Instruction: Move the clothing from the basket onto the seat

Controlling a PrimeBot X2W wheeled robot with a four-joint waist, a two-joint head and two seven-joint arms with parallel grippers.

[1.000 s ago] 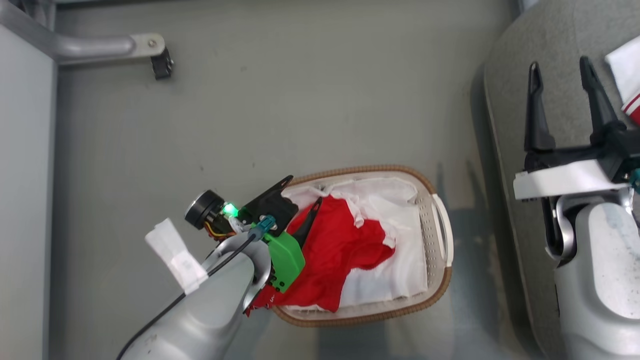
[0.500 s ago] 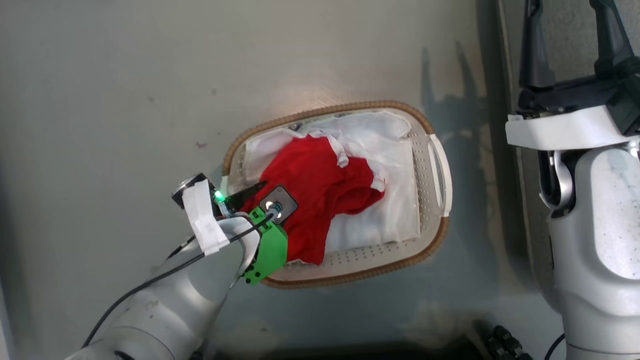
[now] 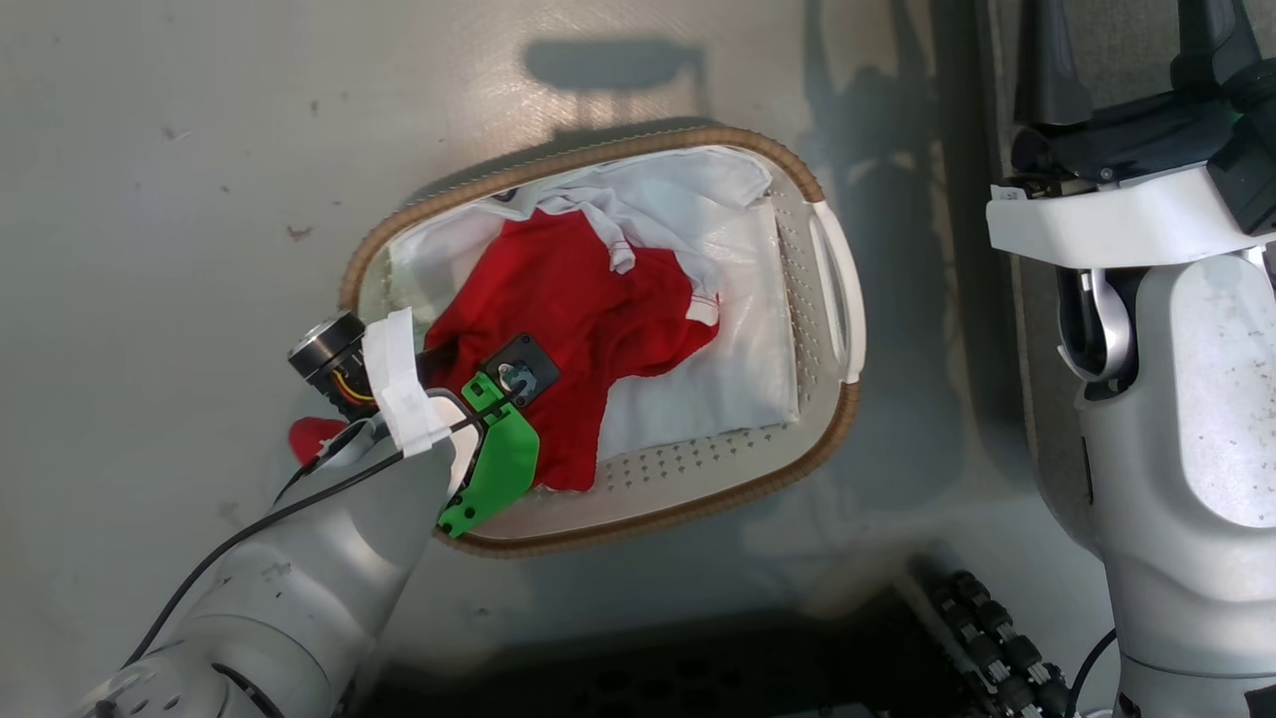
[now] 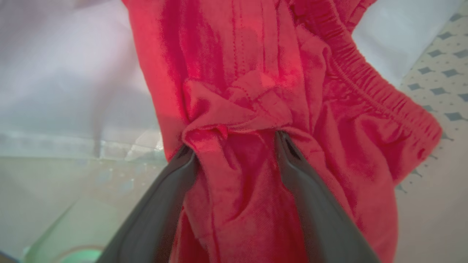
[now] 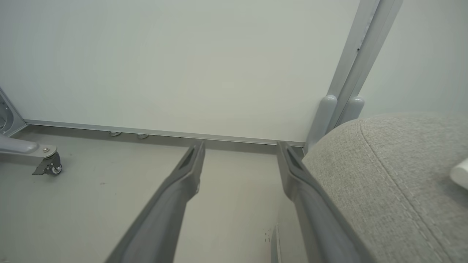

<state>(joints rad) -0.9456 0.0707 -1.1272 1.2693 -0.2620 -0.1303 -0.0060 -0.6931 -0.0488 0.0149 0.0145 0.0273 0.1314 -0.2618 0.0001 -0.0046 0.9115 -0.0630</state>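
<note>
Lowered since a second ago: left gripper (image 4: 234, 142), then poised with both dark fingers (image 4: 161, 204) clear above the left rim of the basket (image 3: 688, 467), now sunk into the red clothing (image 3: 558, 299) at that same end. Shifted too, the whole head view, so camera motion rather than any travel of the basket across the floor (image 3: 150, 199).

Seen along the left wrist: fingers spread wide, not clenched, tips pressed into the fabric, a bunched red fold lying between them, an elastic-gathered hem running off toward the perforated wall. No squeeze on the cloth; merely straddled.

Clothing in the basket: red garment heaped over the left end and middle, white-trimmed edges toward the far rim, all spread on the white liner (image 3: 733, 369) covering the right end. Small red patch also visible past the left rim beside the forearm; hanging over or lying on the floor, impossible to tell.

Right gripper (image 5: 239, 149) open as well, fingers parted with nothing between, held up near the rounded edge of the seat (image 5: 384, 175), well apart from the basket. Seat grey, stitched seam along its corner, off beyond the basket's right-hand handle. Sliver of something white at the seat's right, too little shown to name. Beyond the right fingers, pale wall panel (image 5: 182, 65) and a castor (image 5: 51, 166) on the floor.
</note>
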